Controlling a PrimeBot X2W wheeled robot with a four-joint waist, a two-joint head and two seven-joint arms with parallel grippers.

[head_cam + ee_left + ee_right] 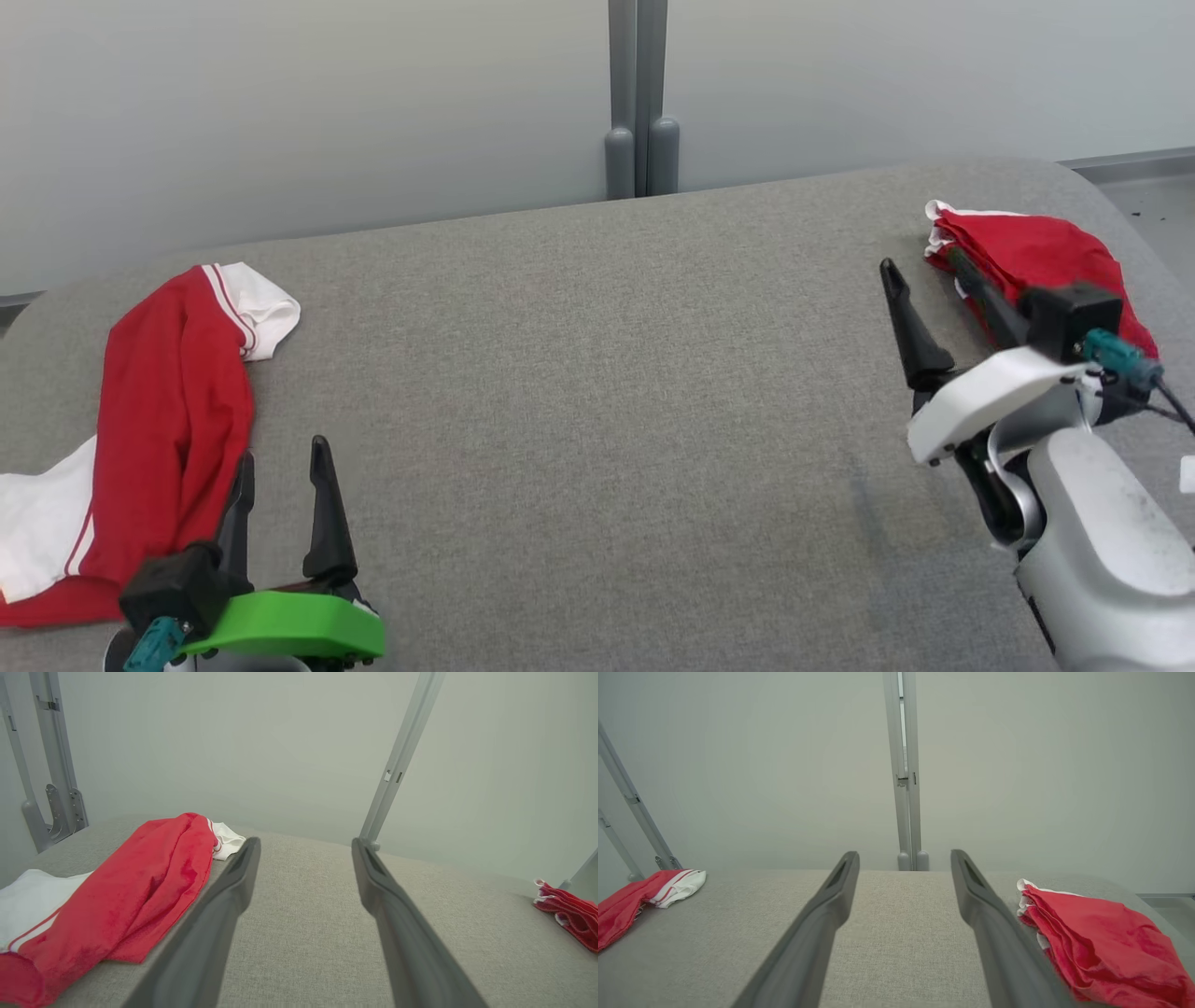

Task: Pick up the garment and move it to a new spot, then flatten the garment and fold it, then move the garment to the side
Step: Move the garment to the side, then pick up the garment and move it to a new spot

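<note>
- Table (597,373): grey fabric top with rounded corners, set against a pale wall (280,112). A grey post (638,93) stood at the middle of its far edge.
- Loose garment (177,392): red with white ends and thin striped trim. It lay crumpled in a long strip on the table's left side, running from the near edge toward the far left corner. In the left wrist view (140,891) it sat left of the fingers, with a white end at its far tip.
- Folded garment (1036,247): a compact red stack with white edging at its far corner. It rested by the table's right edge, well apart from the loose one.
- Left gripper (283,453): low at the near left, green housing, fingers spread wide with nothing between them (306,842). Its left finger (241,504) stood at the loose garment's right edge; could not tell whether they touched.
- Right gripper (920,261): on the right, white housing, fingers also spread wide with only bare table between them (904,855). Its right finger (994,914) lay just beside the folded garment's (1106,933) left edge; contact unclear.
- Right wrist view caught the loose garment (626,900) far off at its left.
</note>
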